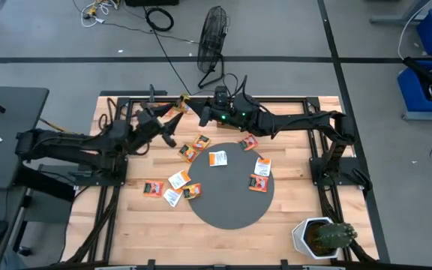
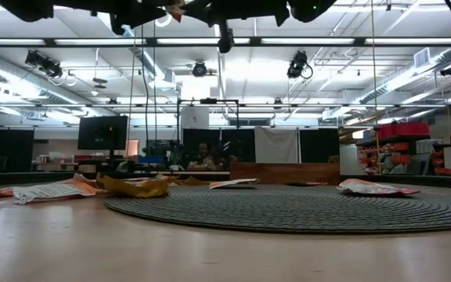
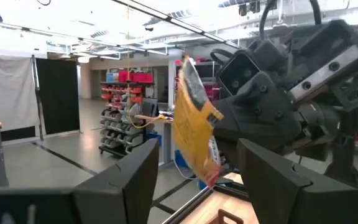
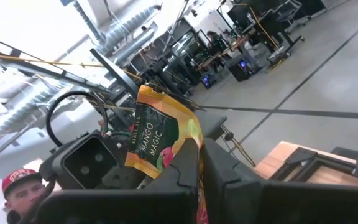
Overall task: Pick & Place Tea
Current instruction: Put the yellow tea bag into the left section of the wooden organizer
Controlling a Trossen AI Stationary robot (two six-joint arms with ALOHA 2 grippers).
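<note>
1. Tea sachet (image 4: 160, 138): a flat packet, yellow-orange with a dark green panel printed "Mango Magic". It is held up in the air above the far edge of the table (image 1: 126, 217), between the two grippers, and shows edge-on and slightly crumpled in the left wrist view (image 3: 194, 121).
2. Other sachets (image 1: 217, 158): about ten, orange-red or white with orange marks, lying flat. Some are on the round dark mat (image 1: 227, 206), some on the bare wood beside it.
3. Right gripper (image 4: 199, 171): fingers clenched on the lower edge of the tea sachet, which stands up from between them.
4. Left gripper (image 3: 194, 180): fingers released and partly open. The sachet hangs in the gap beyond them, and neither finger appears to touch it.
5. Right arm (image 1: 291, 120): reaches from the right side across the far edge of the table toward the middle, gripper raised well above the surface.
6. Left arm (image 1: 81, 142): stretched from the left side toward the same spot, gripper facing the right one, close to it.
7. Low view: both arms only show as dark shapes at the top, and a wooden tray (image 2: 284, 172) stands behind the mat.
</note>
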